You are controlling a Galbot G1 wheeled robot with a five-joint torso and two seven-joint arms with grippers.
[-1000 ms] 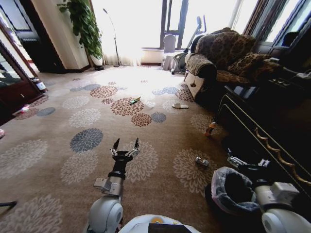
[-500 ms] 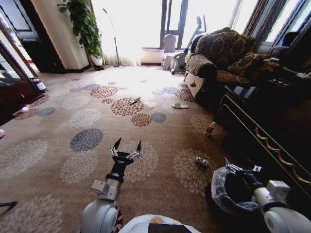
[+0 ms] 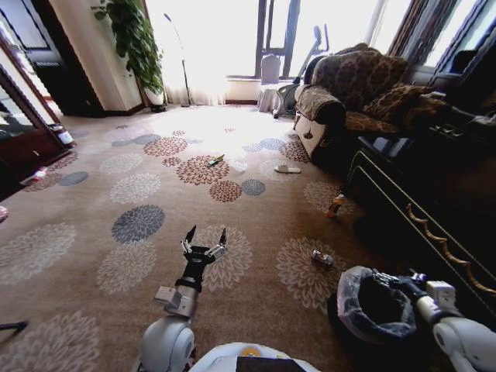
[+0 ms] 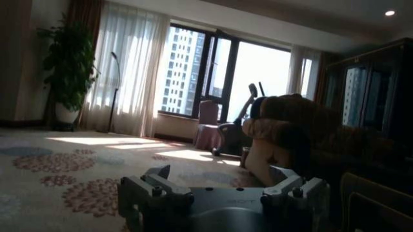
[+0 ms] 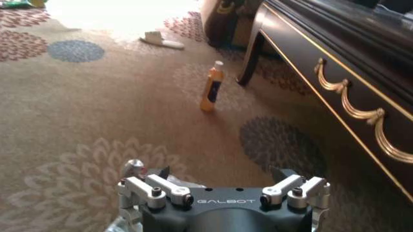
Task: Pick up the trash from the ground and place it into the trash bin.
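Observation:
The black trash bin (image 3: 370, 308) with its grey bag liner stands on the carpet at my lower right. My right gripper (image 3: 398, 277) hovers over the bin's far rim, open and holding nothing (image 5: 219, 174). Trash lies about: a small crushed can (image 3: 322, 258) just beyond the bin, an orange bottle (image 3: 335, 205) upright by the cabinet leg, also in the right wrist view (image 5: 212, 87), and a green wrapper (image 3: 215, 160) farther out on the carpet. My left gripper (image 3: 205, 235) is held out low over the carpet in front of me, open and holding nothing (image 4: 219, 175).
A long dark cabinet (image 3: 434, 225) with gold handles runs along the right. A patterned sofa (image 3: 356, 97) stands at the back right, with a white slipper (image 3: 287, 169) on the floor before it. A tall plant (image 3: 132, 39) is at the back left. Open carpet spreads ahead and to the left.
My right arm has drawn back and to the right, its gripper now over the bin's far rim. The left gripper has shifted only slightly.

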